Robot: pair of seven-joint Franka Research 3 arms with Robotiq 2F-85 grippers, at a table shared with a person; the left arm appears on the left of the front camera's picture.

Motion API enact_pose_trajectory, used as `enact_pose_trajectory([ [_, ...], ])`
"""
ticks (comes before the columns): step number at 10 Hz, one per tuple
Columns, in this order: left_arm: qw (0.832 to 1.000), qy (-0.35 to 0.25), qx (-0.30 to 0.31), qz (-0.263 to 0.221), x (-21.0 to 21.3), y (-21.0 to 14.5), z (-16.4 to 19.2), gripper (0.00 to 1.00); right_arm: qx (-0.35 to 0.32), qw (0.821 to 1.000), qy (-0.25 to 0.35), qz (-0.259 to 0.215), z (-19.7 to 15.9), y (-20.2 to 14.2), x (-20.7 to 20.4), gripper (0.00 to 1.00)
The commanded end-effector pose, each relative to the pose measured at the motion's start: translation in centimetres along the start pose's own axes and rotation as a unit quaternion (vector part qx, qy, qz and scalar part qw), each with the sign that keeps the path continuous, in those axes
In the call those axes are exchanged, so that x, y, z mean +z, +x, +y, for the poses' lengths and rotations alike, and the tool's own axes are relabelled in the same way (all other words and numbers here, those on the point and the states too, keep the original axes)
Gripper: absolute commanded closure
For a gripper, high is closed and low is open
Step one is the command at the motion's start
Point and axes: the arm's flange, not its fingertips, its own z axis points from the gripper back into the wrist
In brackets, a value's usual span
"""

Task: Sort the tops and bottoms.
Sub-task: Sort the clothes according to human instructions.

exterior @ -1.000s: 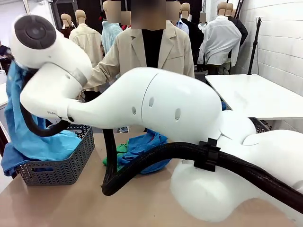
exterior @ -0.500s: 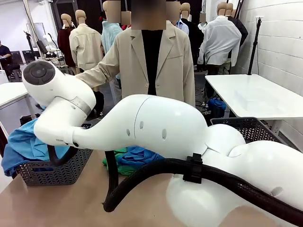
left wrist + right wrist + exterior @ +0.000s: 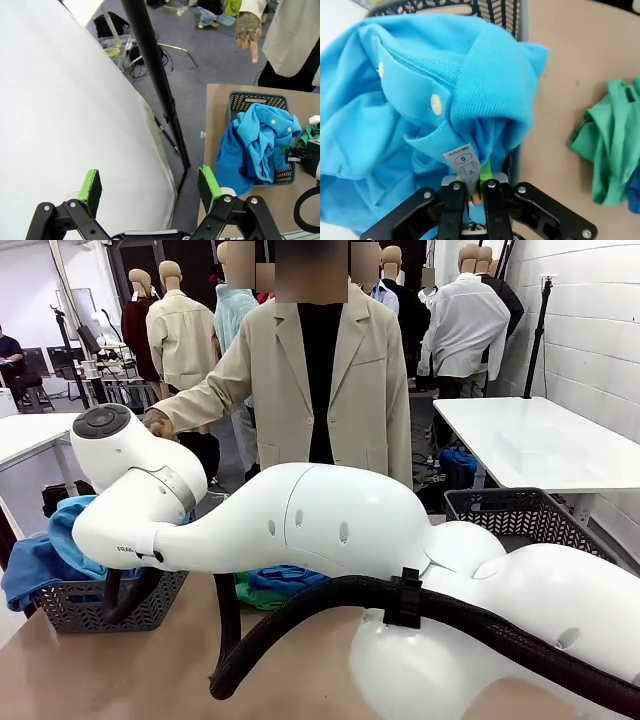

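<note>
My right gripper is shut on a sky-blue top with collar, buttons and a size label, holding it low over the dark left basket. Blue tops heap in that basket and spill over its rim; the left wrist view shows them from above. A small pile of blue and green garments lies mid-table behind my right arm. Green bottoms lie on the table beside the basket. My left gripper is open and holds nothing, high off to the side of the table.
A second dark basket stands at the table's right. A person in a beige jacket stands at the far side, one hand near my right arm's wrist, the finger pointing down. A black pole stands beside the table.
My right arm has come down with the sky-blue top, which hung high at the left a second ago and now rests on the left basket's heap. The grip has stayed shut.
</note>
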Motion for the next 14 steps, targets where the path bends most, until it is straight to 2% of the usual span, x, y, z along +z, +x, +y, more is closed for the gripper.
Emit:
enact_pose_trajectory([
  [1, 1.0, 0.001, 0.001, 0.0, 0.0, 0.1, 0.0, 0.0, 0.014, 0.999, 0.003, 0.041, 19.3, 12.7, -7.1, 1.0],
  [2, 1.0, 0.001, 0.001, 0.0, 0.0, 0.1, 0.0, 0.0, 0.024, 0.999, 0.0, 0.041, 19.7, 13.2, -5.9, 0.91],
  [4, 1.0, 0.001, 0.001, 0.0, 0.0, 0.1, 0.0, 0.0, 0.042, 0.999, -0.001, 0.029, 20.3, 14.9, -2.7, 0.55],
  [6, 1.0, 0.001, 0.001, 0.0, 0.0, 0.1, 0.0, 0.0, 0.051, 0.998, 0.001, 0.045, 22.0, 16.6, 0.6, 0.18],
  [7, 1.0, 0.001, 0.001, 0.0, 0.0, 0.1, 0.0, 0.0, 0.065, 0.997, 0.009, 0.038, 23.0, 17.2, 2.5, 0.0],
  [10, 1.0, 0.001, 0.001, 0.0, 0.0, 0.1, 0.0, 0.0, 0.094, 0.995, 0.023, 0.015, 23.6, 18.9, 7.3, 0.0],
  [11, 1.0, 0.001, 0.001, 0.0, 0.0, 0.1, 0.0, 0.0, 0.135, 0.991, 0.024, -0.001, 22.1, 19.4, 7.8, 0.0],
  [12, 1.0, 0.001, 0.001, 0.0, 0.0, 0.1, 0.0, 0.0, 0.164, 0.986, -0.009, -0.012, 18.9, 20.3, 8.0, 0.0],
  [13, 1.0, 0.001, 0.001, 0.0, 0.0, 0.1, 0.0, 0.0, 0.097, 0.995, 0.034, -0.001, 1.5, 3.5, 11.4, 0.0],
  [14, 1.0, 0.001, 0.001, 0.0, 0.0, 0.1, 0.0, 0.0, 0.097, 0.995, 0.034, -0.001, 1.5, 3.5, 11.4, 0.0],
])
